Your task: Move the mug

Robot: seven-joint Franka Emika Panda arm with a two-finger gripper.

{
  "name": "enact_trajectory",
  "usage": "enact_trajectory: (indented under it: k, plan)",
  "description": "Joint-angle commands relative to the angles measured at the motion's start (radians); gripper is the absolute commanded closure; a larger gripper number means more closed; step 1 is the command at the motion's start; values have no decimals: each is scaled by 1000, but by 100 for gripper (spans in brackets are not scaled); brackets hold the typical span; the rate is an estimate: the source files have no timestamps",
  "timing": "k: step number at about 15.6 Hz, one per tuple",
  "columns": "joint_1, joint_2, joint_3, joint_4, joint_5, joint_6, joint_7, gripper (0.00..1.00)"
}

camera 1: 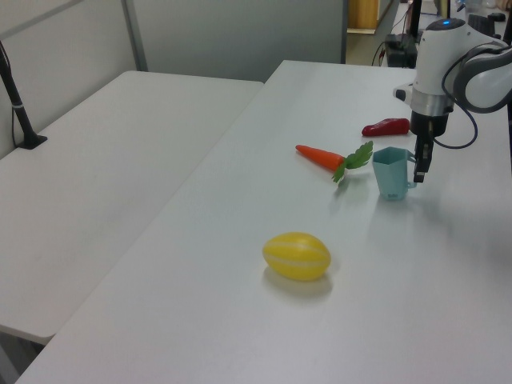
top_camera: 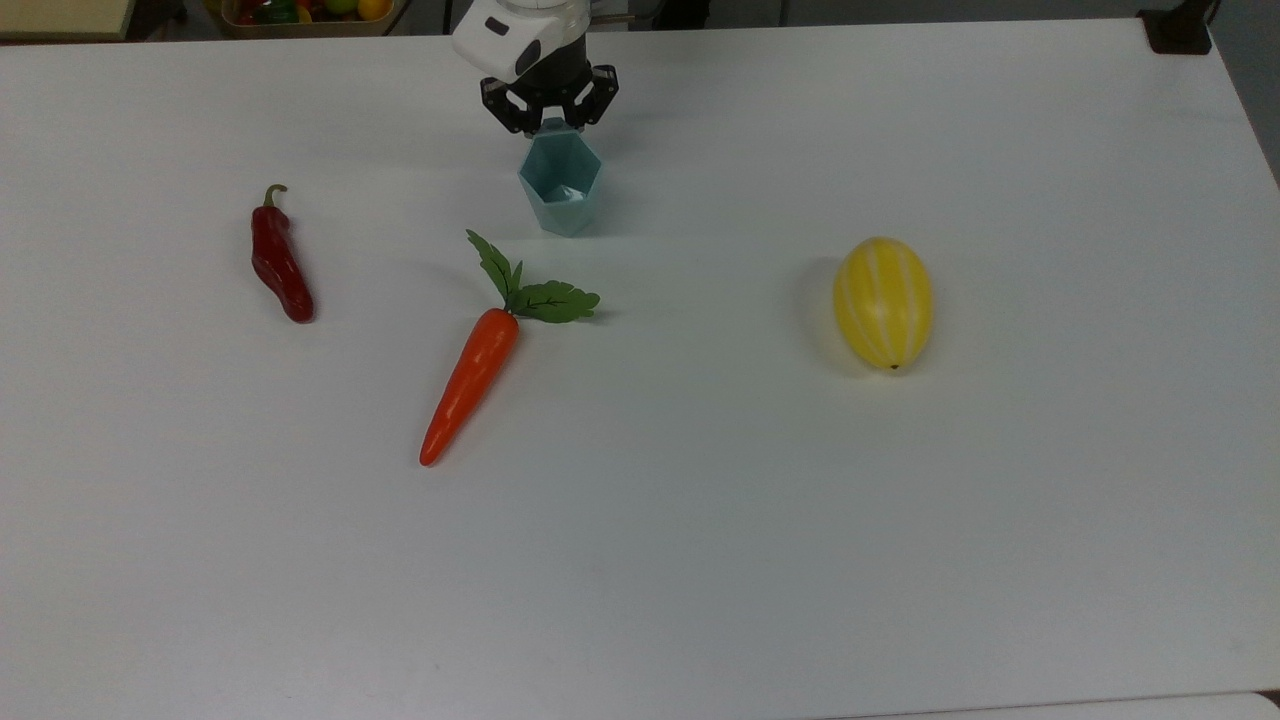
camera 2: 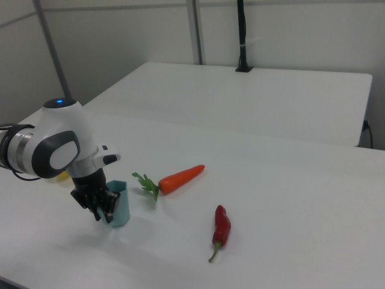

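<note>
The gripper (top_camera: 549, 118) is opening at the handle of the mug (top_camera: 561, 184), which stands upright on the white table (top_camera: 700, 520) near its far edge in the top view. Nearer lies a carrot (top_camera: 471, 382), with a red chili (top_camera: 279, 262) well to the top view's left and a yellow melon (top_camera: 884, 301) well to its right.

White rounded arm (camera 2: 57, 147), grey joint, black jaws
</note>
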Motion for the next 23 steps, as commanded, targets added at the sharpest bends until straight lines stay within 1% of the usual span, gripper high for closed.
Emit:
enact_trajectory:
  k: [1,2,3,5,7,8,11,14,18,19,22,23]
  plan:
    - [8,-25,3,-27,22,16,1,31]
    - [8,-26,3,-25,22,16,7,24]
    - [8,-26,3,-25,22,13,15,19]
    - [8,-28,4,-19,23,12,53,0]
    - [6,-33,26,-1,23,-2,112,0]
    - [-1,-30,46,31,23,-44,133,0]
    - [-8,-10,55,191,26,-230,152,0]
    - [-8,23,53,369,52,-379,176,0]
    - [-8,84,53,599,54,-540,386,0]
    - [-6,92,53,649,54,-587,403,0]
    - [-8,90,53,771,52,-715,399,0]
    - [-8,92,53,797,54,-755,400,0]
